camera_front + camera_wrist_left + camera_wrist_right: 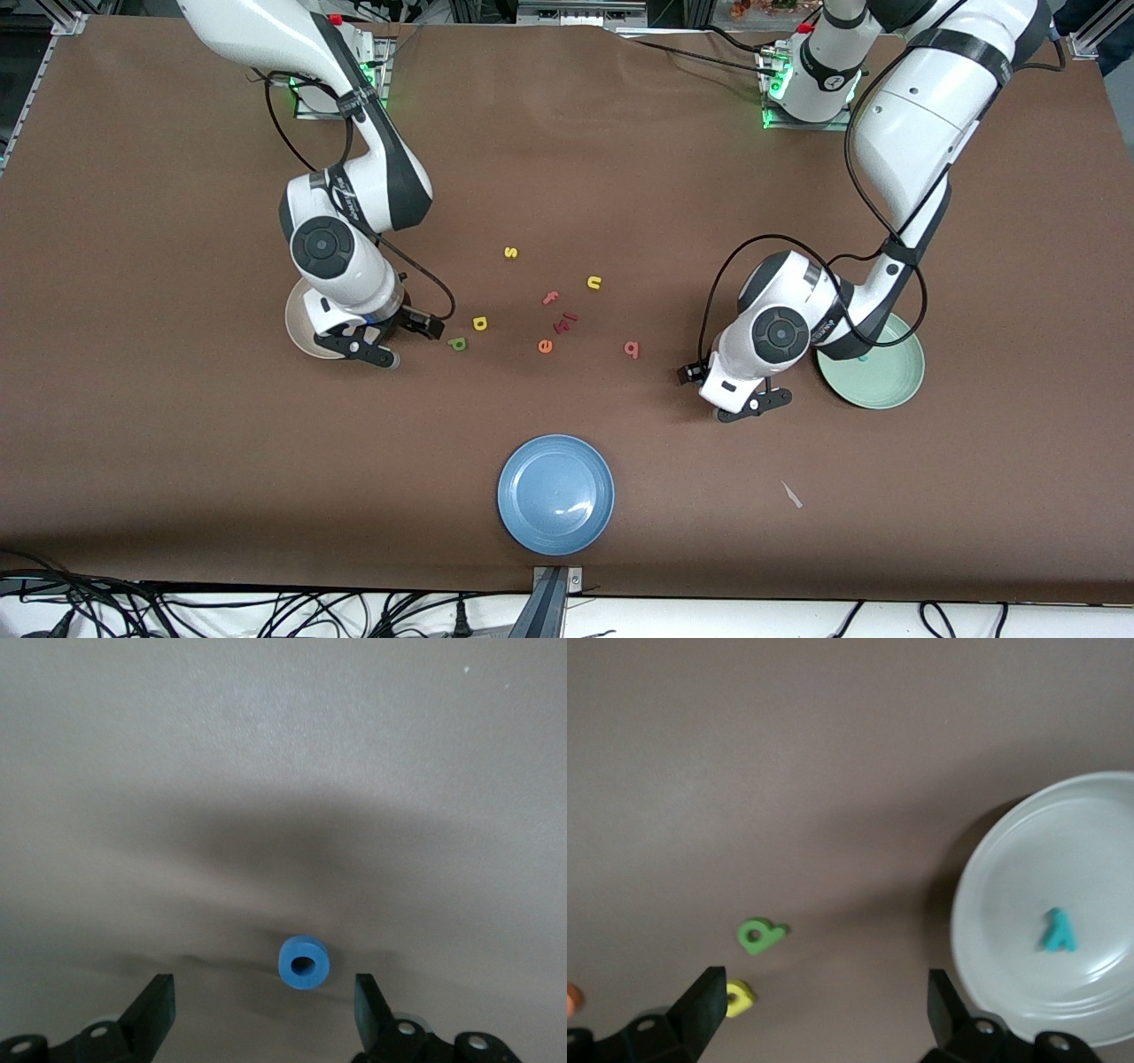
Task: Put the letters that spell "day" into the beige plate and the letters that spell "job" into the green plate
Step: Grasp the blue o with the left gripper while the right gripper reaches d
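The beige plate holds a teal y; in the front view the plate is mostly hidden under the right arm. My right gripper hangs open and empty over the table beside that plate. A green d and a yellow a lie just past it. My left gripper is open low over the table beside the green plate. A blue ring o lies flat on the table between its fingers, touching neither. A pink-red b lies toward the table's middle.
Loose letters lie mid-table: a yellow s, a yellow u, a pink f, an orange e and a small red piece. A blue plate sits nearest the front camera.
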Tool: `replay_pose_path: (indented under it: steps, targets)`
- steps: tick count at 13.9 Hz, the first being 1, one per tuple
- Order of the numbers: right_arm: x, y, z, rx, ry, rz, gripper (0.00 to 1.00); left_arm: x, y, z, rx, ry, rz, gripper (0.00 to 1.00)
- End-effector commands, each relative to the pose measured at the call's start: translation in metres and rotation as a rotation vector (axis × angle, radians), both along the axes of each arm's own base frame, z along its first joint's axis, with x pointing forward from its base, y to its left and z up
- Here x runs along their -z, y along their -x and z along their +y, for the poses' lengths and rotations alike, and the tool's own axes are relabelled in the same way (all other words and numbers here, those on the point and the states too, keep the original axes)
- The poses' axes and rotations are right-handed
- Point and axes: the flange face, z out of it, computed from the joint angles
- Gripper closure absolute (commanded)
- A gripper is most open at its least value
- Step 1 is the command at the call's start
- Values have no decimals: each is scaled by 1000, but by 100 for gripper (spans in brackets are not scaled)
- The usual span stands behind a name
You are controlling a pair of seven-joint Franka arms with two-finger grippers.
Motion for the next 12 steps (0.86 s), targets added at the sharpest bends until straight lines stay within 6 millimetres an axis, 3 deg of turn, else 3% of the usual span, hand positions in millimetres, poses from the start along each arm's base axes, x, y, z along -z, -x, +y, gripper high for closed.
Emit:
replay_pose_path:
  steps: [1, 2, 5, 6, 8, 12]
  targets:
    - [23, -3, 28, 182, 0, 26, 0, 10, -3, -5, -8, -12, -2, 12]
    - [31, -5, 32, 260, 8, 30, 1, 12, -3, -5, -8, -11, -1, 15]
    - [60, 5, 66, 357, 48, 33, 1, 13, -5, -4, -13, -10, -7, 21]
    - [61, 8, 74, 358, 56, 24, 2, 12, -6, -4, -12, -3, -17, 22]
    - [68, 7, 68, 363, 77, 26, 12, 16, -6, -5, -15, 6, -24, 26]
    - [68, -1, 55, 399, 90, 18, 13, 20, -12, -9, -31, 16, -33, 37]
